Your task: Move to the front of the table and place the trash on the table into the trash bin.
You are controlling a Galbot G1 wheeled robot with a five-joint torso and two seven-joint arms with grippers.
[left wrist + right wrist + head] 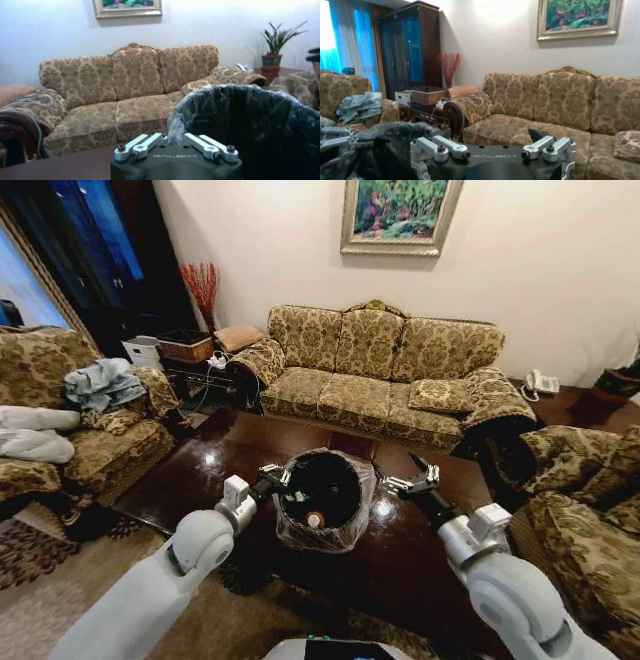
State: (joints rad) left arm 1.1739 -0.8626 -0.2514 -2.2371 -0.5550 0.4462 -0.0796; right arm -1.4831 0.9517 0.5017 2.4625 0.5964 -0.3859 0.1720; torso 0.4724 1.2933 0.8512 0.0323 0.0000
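From the head cam I've got the trash bin (pixel 325 498) sitting on the table (pixel 420 565), dead centre between both arms. It's the black round one w/ the crinkly clear bag liner. Inside it I can see some trash (pixel 315 519): a small item w/ an orange end near the bottom, plus something pale by the left inner wall (too small to tell which items).

Left gripper (pixel 276 476) is right at the bin's left rim, touching or just beside the bag. In the left wrist view the left gripper's linkages sit close together w/ a fold of the clear liner rising between them, so it looks pinched on the bag edge, but I can't tell for sure.

Right gripper (pixel 408 478) hovers just beside the bin's right rim, over the glossy dark tabletop. Its fingers are spread apart, nothing between them; the right wrist view shows the same, w/ a dark fingertip (pixel 538 134) sticking up on each side.

Behind the table is the patterned sofa (pixel 380 370), w/ a framed painting (pixel 400 215) on the wall above. An armchair (pixel 70 420) w/ clothes piled on it is at my left.
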